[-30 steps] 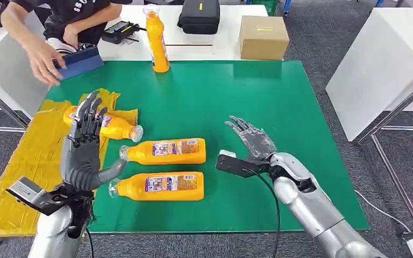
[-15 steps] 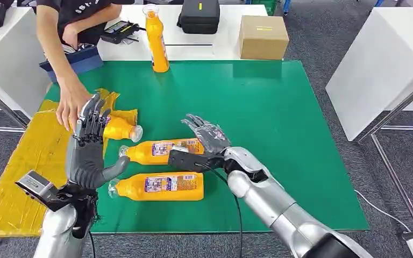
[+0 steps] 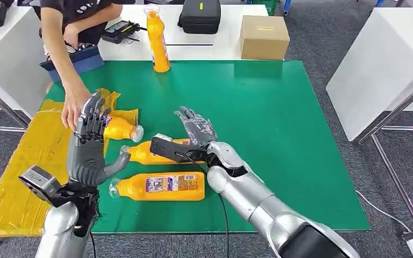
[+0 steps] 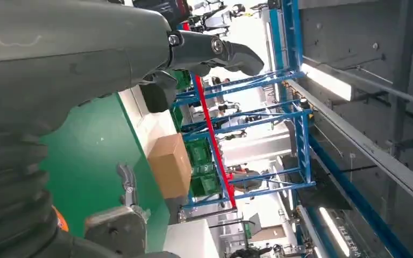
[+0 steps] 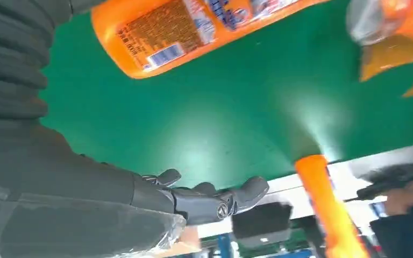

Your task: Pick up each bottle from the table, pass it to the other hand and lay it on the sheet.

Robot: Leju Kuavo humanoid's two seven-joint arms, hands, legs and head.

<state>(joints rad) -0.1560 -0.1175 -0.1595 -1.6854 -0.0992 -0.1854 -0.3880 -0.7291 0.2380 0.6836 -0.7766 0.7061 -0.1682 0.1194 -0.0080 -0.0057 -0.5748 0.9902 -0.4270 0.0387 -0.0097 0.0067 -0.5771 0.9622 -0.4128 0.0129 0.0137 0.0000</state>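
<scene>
The right hand hovers with fingers spread and empty just above the far lying bottle, which rests on the green mat with its cap pointing left. The near lying bottle lies just nearer, parallel to it. The left hand stands upright, fingers apart, holding nothing, left of both. Beyond it, a bottle on the yellow sheet lies under a person's hand. An upright bottle stands at the mat's far edge.
</scene>
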